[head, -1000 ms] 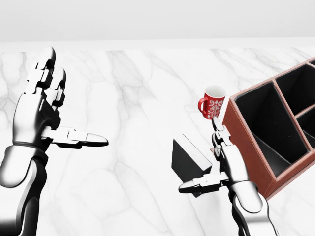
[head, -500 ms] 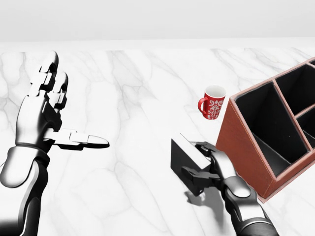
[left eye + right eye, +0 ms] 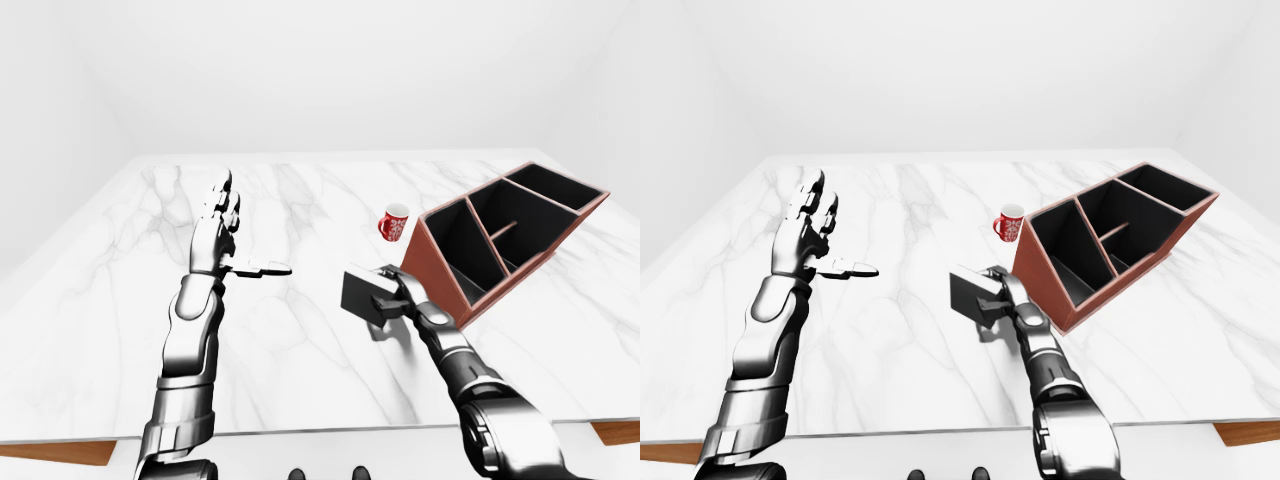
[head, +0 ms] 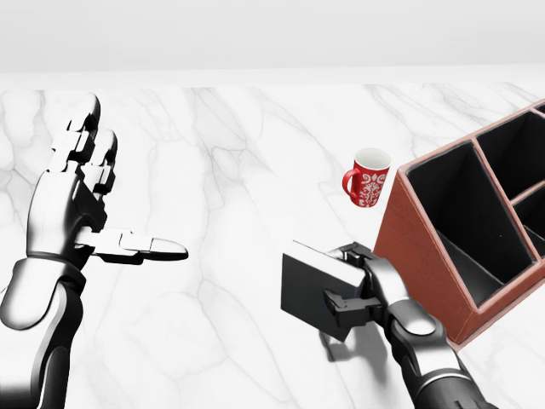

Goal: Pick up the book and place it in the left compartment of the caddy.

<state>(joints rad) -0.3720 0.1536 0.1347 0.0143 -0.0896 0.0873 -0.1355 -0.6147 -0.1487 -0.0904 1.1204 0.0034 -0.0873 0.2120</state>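
Eye views are showing the whole caddy [image 3: 508, 232]; right robot hand [image 4: 362, 290] is clamping the book [image 4: 311, 288], left robot hand [image 4: 81, 204] is hanging open.

Bare simulated room: white walls, marble table [image 3: 300, 350].

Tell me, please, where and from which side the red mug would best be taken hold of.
Probably by its body, coming from the head view's lower left. The red mug stands upright on the marble table, its handle turned to the view's left. The caddy stands close on its right and blocks that side. The handle looks too small for three fingers.
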